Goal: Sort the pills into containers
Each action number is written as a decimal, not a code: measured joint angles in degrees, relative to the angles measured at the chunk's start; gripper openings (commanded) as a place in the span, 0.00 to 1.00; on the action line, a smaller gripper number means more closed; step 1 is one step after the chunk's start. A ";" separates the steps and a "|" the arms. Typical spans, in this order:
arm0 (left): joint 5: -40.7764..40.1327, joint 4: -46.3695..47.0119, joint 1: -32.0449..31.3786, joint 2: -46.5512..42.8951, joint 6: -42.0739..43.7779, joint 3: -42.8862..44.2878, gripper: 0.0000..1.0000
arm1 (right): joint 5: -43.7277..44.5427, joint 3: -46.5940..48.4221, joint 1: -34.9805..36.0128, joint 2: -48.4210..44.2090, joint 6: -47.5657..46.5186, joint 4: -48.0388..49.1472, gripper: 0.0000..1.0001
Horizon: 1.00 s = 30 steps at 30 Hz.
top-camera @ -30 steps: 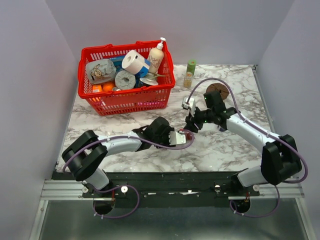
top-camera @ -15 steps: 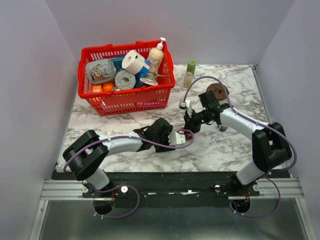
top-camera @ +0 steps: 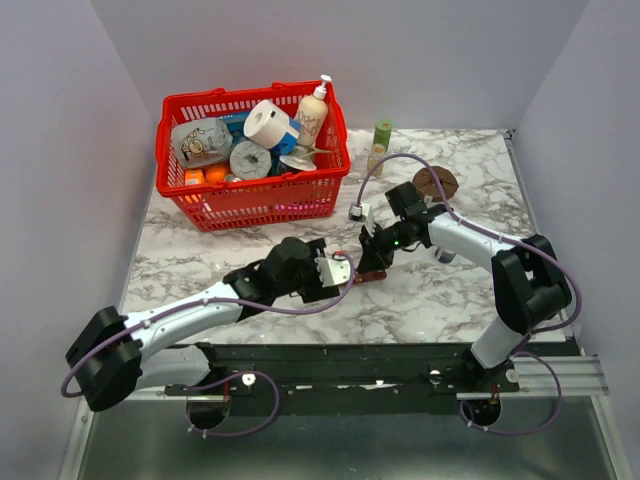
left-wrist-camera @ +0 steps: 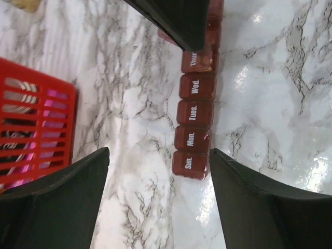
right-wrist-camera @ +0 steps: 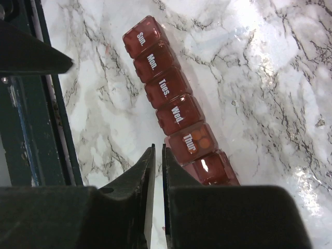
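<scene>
Left hand (left-wrist-camera: pixel 158 158) wide open and empty, the Sun. end of the containers (left-wrist-camera: pixel 193 129) flat on the table (left-wrist-camera: pixel 129 104) between its fingers (left-wrist-camera: pixel 62 197), and farther along the right hand (right-wrist-camera: pixel 158 148), pinched nearly closed on nothing, hovers beside the pills (right-wrist-camera: pixel 202 141) in Thur.

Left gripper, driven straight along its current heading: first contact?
Likely the Sun. end of the pill organizer, just ahead of the open left gripper; height above it is unclear.
</scene>
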 measured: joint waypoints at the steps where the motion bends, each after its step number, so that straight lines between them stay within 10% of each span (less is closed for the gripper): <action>1: -0.68 -0.04 0.00 -2.58 -0.68 -0.87 0.88 | 0.46 0.28 0.20 0.44 0.28 0.02 0.17; 20: -6.38 -2.01 0.00 -24.00 -6.80 -8.39 0.90 | 14.32 3.63 4.48 6.84 7.06 0.31 0.08; 30: -6.51 -2.12 0.00 -24.37 -7.76 -8.76 0.91 | 6.58 6.54 3.69 1.44 1.88 -5.25 0.12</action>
